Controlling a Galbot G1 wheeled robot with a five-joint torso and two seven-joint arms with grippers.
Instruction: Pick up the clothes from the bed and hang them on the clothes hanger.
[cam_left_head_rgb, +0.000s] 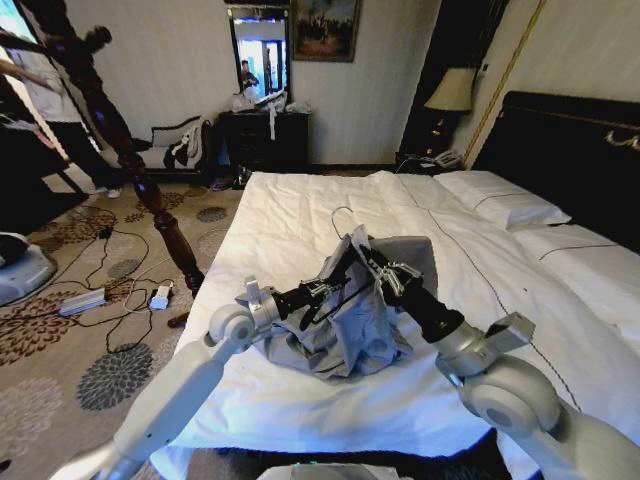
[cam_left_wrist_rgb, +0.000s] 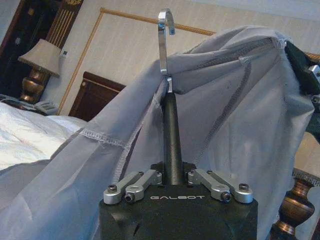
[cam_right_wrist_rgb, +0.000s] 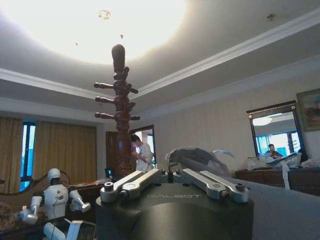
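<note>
- Our left gripper (cam_left_head_rgb: 338, 277) sits just above the bed (cam_left_head_rgb: 300, 215), near the middle of the head view; its fingers are pressed together on a slim dark stem that carries a metal hook (cam_left_wrist_rgb: 165, 35), and the clothes (cam_left_head_rgb: 350, 325) drape around that stem, so we judge it to be pinching the hanger's bare black shoulder directly;
- Our right gripper (cam_left_head_rgb: 385, 268) meets the same bundle from about 3 o'clock, touching the cloth near the collar; its fingers are shut, pinching the cloth;
- The clothes hang from both grippers in a grey-blue heap, the lower part resting on the white sheet; the long axis runs from the hook at 12 o'clock down toward 6 o'clock;
- The clothes hanger (cam_left_head_rgb: 120, 140) stands off the bed on the carpet, at about 10 o'clock from the grippers and well apart; the left arm is the nearer, so we judge the carry must swing leftward and upward toward the branch arms (cam_right_wrist_rgb: 114, 100).
</note>
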